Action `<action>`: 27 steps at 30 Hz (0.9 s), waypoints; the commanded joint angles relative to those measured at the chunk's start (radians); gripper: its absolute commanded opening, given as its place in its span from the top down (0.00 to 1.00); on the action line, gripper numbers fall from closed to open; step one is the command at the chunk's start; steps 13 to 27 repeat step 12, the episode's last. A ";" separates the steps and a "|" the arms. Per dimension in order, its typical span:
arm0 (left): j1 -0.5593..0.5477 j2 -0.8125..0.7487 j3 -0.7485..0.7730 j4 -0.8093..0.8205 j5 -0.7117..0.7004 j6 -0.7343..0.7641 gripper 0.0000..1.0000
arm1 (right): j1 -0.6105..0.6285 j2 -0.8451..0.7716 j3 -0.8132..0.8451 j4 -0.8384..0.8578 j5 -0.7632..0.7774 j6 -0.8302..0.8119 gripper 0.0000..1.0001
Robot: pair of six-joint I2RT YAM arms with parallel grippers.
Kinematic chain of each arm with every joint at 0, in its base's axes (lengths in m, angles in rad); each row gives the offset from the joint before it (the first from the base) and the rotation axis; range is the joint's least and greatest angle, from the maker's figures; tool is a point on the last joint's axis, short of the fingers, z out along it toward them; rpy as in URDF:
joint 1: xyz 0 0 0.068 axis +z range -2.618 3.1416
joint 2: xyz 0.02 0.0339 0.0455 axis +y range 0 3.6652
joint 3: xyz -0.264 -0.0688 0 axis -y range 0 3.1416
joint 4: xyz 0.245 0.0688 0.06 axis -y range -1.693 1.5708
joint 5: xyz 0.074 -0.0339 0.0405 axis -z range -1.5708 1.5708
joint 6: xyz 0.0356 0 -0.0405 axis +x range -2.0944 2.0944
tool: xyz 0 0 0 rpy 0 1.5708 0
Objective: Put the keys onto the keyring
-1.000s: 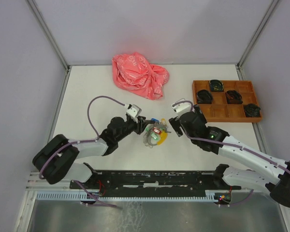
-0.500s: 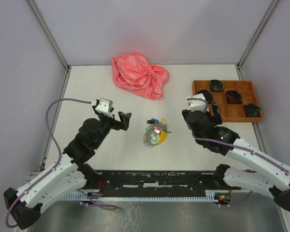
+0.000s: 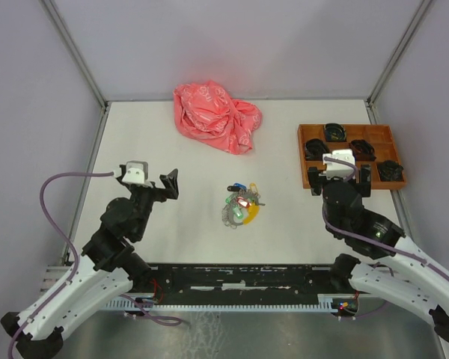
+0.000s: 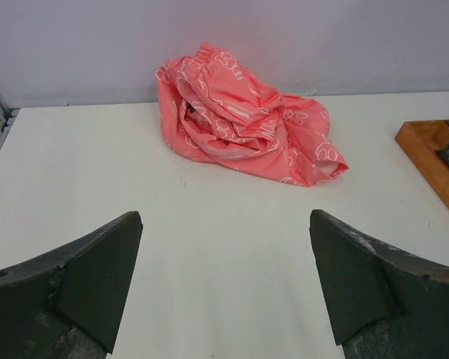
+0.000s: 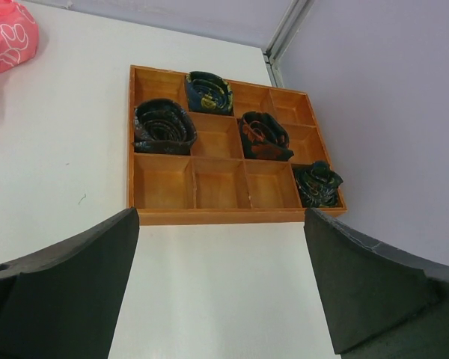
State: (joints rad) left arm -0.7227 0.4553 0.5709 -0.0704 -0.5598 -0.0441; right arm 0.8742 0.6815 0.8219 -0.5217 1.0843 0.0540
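Withdrawing both arms from the keys [image 3: 240,207], you are leaving them bunched at the worktop [image 3: 135,138] centre; left fingers [image 4: 97,277] and right fingers [image 5: 67,288] are gaping fully, holding nothing. Threading is seemingly finishing, unconfirmed.

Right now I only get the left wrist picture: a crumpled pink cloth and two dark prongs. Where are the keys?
Observer: The cluster of small silver metal keys with coloured plastic tags lies midway across the white table, nothing touching it.
Operator: Is the other arm holding something?
Observer: No. The right tool is open and empty, facing the orange wooden compartment tray.
Operator: What's in it?
Observer: Four dark coiled items, each in its own compartment.
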 commanded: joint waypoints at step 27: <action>0.037 0.060 -0.033 0.070 0.116 0.028 0.01 | -0.003 -0.064 -0.061 0.124 -0.008 -0.065 0.00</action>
